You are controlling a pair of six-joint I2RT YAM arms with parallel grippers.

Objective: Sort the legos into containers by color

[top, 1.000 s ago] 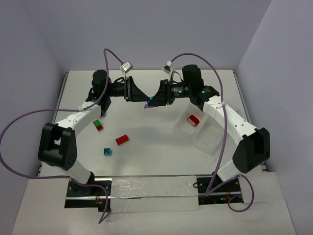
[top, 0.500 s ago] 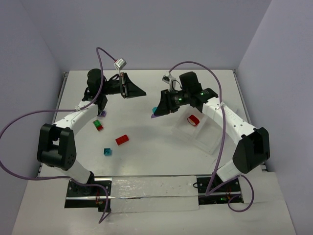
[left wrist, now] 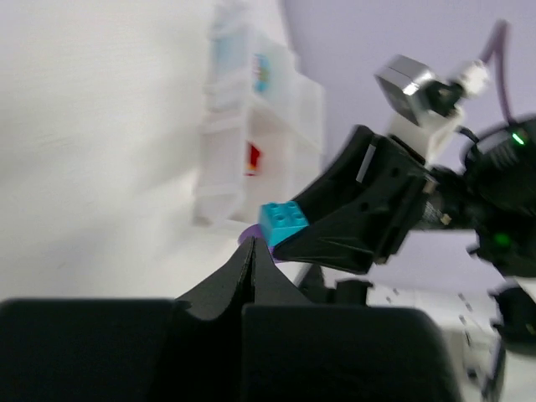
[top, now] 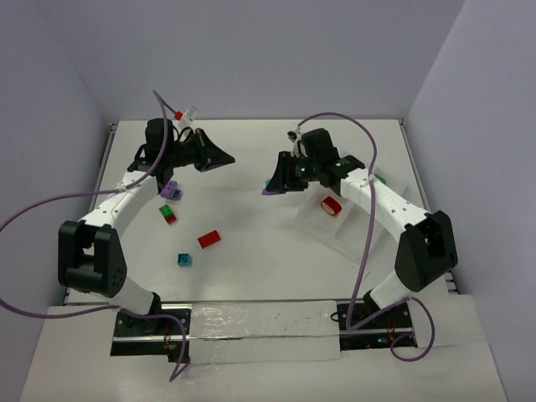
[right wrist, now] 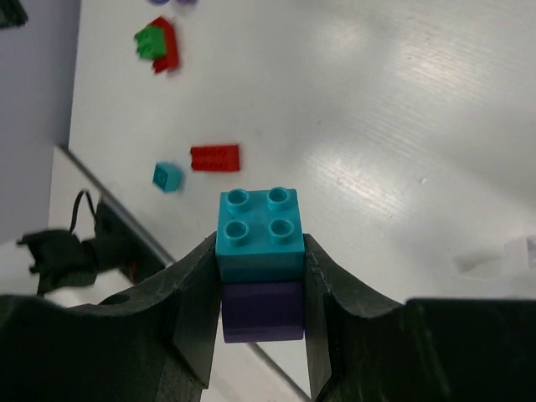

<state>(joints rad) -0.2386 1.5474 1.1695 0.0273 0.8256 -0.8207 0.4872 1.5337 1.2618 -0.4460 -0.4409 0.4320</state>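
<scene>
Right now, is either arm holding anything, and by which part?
The right arm's fingers clamp the sides of a teal brick stacked on a purple brick. The left fingers are shut, empty.

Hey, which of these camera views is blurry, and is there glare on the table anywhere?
Left wrist view: smeared in the background, the tray streaked but the teal brick fairly sharp. Right wrist view: crisp on that teal brick, with bright glare patches on the table. Top external view: sharp and evenly lit.
</scene>
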